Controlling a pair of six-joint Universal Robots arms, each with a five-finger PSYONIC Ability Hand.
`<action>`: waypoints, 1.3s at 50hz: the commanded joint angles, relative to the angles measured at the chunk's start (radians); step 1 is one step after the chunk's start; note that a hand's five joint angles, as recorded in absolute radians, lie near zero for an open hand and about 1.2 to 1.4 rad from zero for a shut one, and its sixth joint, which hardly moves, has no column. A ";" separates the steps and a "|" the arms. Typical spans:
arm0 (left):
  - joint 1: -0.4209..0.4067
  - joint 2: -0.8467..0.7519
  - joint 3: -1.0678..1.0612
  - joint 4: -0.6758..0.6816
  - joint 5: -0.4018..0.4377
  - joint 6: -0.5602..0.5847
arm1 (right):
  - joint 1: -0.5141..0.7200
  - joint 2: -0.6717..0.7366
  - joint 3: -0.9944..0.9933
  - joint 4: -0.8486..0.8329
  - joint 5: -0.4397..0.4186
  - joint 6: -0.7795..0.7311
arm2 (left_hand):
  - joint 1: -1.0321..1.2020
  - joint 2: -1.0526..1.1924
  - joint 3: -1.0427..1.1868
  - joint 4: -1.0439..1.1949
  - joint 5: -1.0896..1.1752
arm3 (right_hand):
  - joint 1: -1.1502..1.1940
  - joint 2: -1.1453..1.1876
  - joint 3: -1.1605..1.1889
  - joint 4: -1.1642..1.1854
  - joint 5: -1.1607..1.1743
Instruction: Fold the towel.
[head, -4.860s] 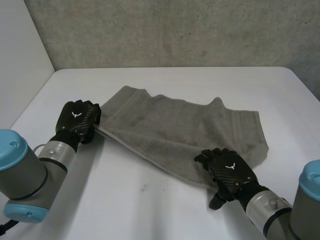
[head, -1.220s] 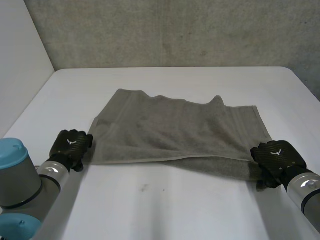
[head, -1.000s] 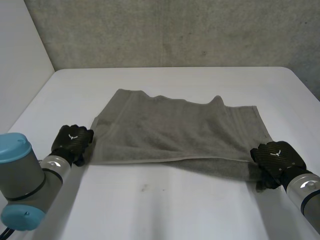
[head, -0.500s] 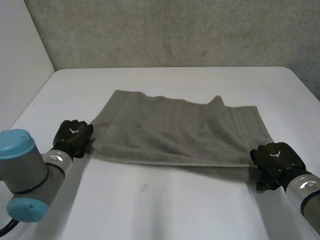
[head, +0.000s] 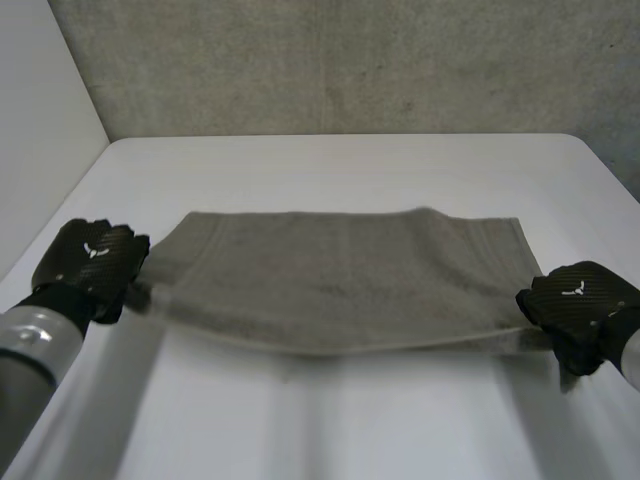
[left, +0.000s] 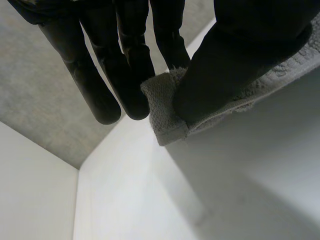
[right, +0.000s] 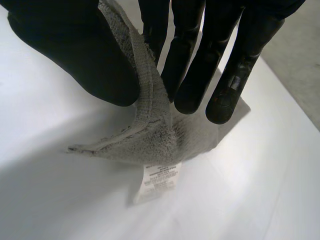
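Logging from the remote station: the grey towel (head: 340, 275) is stretched sideways across the middle of the white bench (head: 350, 165). I see the left robot hand (head: 92, 262) at the towel's near left corner and the right robot hand (head: 580, 300) at its near right corner. The near edge runs from one to the other and sags a little in the middle, with a shadow on the bench below it. The far edge lies on the bench.

Left wrist view: the thumb (left: 235, 55) presses the corner against straight fingers (left: 127, 65), so this robot hand is clamped on the towel. A bit of hem sticks out past the thumb tip.

Right wrist view: thumb and fingers pinch the hem between them, so this one is also clamped on the towel. The corner hangs below the fingertips, folded over itself. A white care label (right: 160, 181) hangs from it; I cannot tell whether it touches the bench.
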 joint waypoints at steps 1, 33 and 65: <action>-0.010 0.091 -0.021 -0.229 0.004 0.034 | -0.056 -0.025 -0.042 0.213 -0.018 -0.255 | 0.237 0.187 0.183 0.179 0.206 | 0.424 0.219 0.211 0.205 0.239; -0.091 -0.631 0.526 0.114 -0.120 0.057 | 0.050 0.636 -0.417 -0.460 0.108 -0.201 | 0.237 0.187 0.183 0.179 0.206 | 0.424 0.219 0.211 0.205 0.239; -0.137 -0.926 0.881 0.172 -0.147 0.059 | 0.091 0.934 -0.730 -0.707 0.129 -0.182 | -0.985 -1.035 -1.039 -1.042 -1.015 | -0.798 -1.003 -1.011 -1.016 -0.983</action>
